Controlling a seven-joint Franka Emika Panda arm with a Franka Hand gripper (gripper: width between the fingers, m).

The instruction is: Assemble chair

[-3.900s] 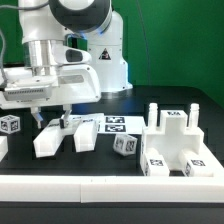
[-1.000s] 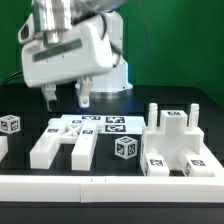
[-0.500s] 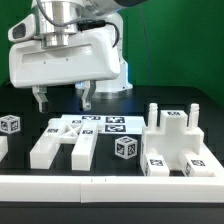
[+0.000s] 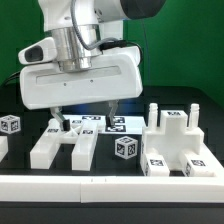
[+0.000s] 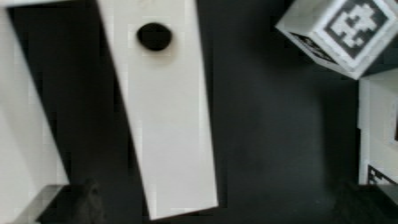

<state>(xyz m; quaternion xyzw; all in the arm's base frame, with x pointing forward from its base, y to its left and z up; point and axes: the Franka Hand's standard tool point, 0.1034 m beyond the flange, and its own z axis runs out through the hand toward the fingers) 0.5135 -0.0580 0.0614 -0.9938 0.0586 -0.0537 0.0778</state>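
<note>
The arm's white two-finger gripper (image 4: pixel 85 113) hangs with its jaws spread wide and nothing between them. Just below it, two long white plastic chair slabs (image 4: pixel 80 148) lie side by side. A small tagged white cube (image 4: pixel 125 147) sits below the gripper toward the exterior view's right, and a chunky pegged white block (image 4: pixel 178 142) lies farther that way.

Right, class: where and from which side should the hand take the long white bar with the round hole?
Probably across its narrow width near mid-length, straight down from above. The long white bar lies flat, with dark table showing along both long edges, leaving room for the open hand to straddle it.
</note>
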